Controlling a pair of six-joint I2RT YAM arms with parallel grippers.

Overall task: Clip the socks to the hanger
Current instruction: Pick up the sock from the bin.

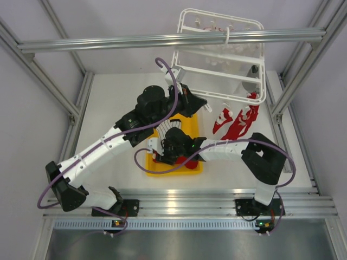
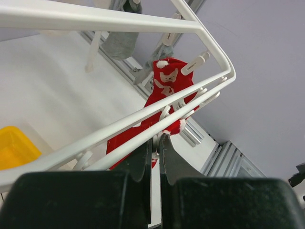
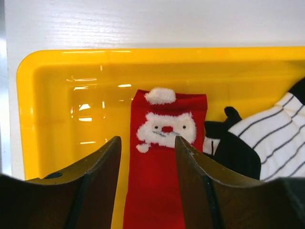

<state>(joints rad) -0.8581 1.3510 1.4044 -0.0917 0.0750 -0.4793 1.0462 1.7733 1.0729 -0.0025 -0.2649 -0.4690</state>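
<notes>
The white hanger [image 1: 217, 59] hangs from a beam at the back right, and its bars cross the left wrist view [image 2: 119, 129]. Red socks [image 1: 237, 123] dangle from its near edge and show in the left wrist view [image 2: 167, 83]. My left gripper [image 1: 204, 106] is at that edge, its jaws [image 2: 156, 139] pinched on a white clip under the bar. My right gripper [image 1: 164, 154] is open low inside the yellow tray [image 1: 187, 125]. Its fingers [image 3: 147, 139] straddle a red sock with a white face [image 3: 167, 114]. A white striped sock [image 3: 281, 138] lies to its right.
The grey aluminium beam [image 1: 162, 40] runs across above the table. Frame posts stand at both sides. A grey sock [image 2: 121, 43] hangs from a far clip. The tray's yellow wall [image 3: 43, 95] encloses my right gripper on the left and far sides.
</notes>
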